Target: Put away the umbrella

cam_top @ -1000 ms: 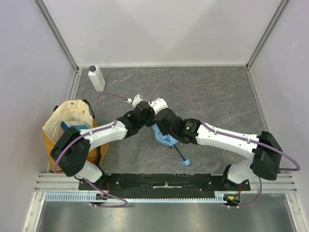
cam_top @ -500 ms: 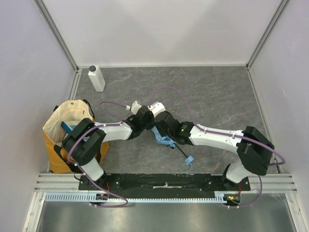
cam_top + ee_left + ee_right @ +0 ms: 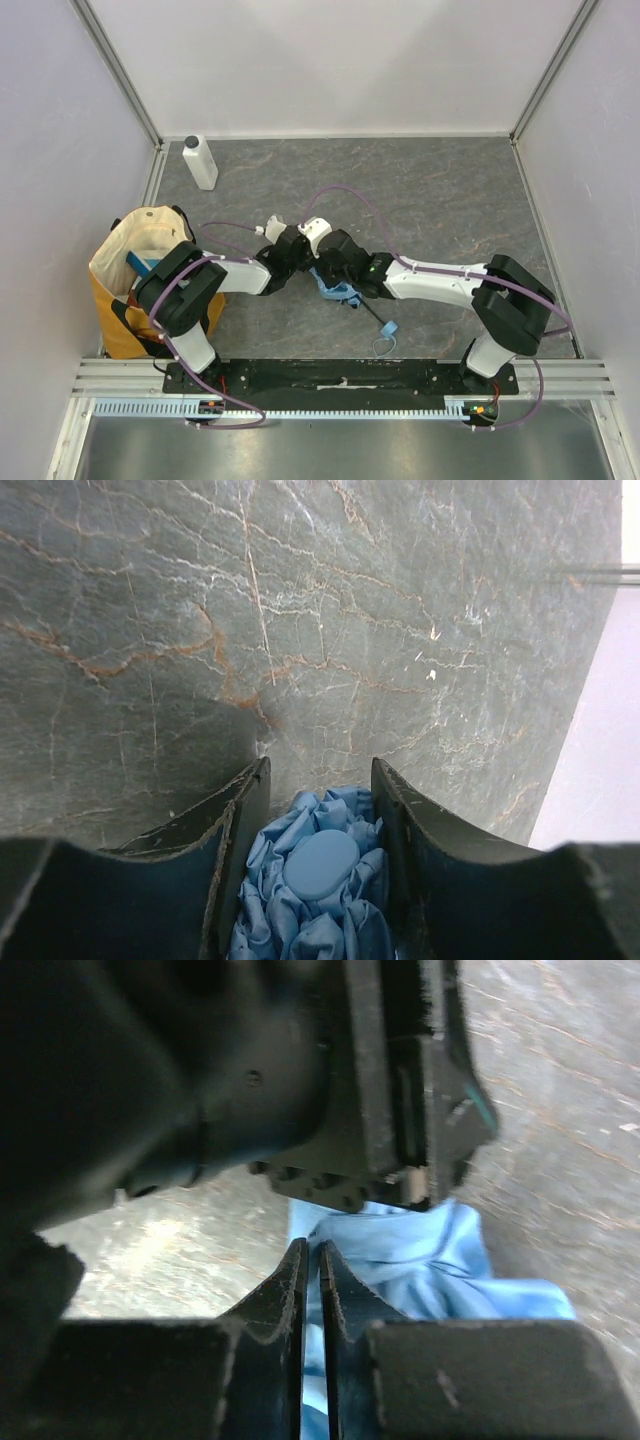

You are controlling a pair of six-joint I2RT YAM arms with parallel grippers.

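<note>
Grey veined desk (image 3: 450, 200), walled in pale panels. Far left: yellow-and-cream bag (image 3: 118, 262), standing open at the desk's edge. Upper left: white bottle (image 3: 200, 162), upright near the back corner, well apart from everything else. Centre of the frame: left end effector (image 3: 320, 780), angled down toward the desk, about half open, fingers (image 3: 235, 830) pressed against both sides of a bunched blue bundle, the umbrella (image 3: 322, 864), with its round blue cap between them. Umbrella at mid-frame between the two arms, nearer the front edge than the back, outside the bag. Just right of it: right end effector (image 3: 310, 1252), fingers nearly together with only a thin slit, blue fabric close behind the tips. Cannot tell whether any cloth is pinched there. Lower right of the bundle: black shaft (image 3: 370, 314) slanting toward the front edge, ending in a blue handle (image 3: 390, 328) and a thin strap loop (image 3: 379, 346) on the desk.
</note>
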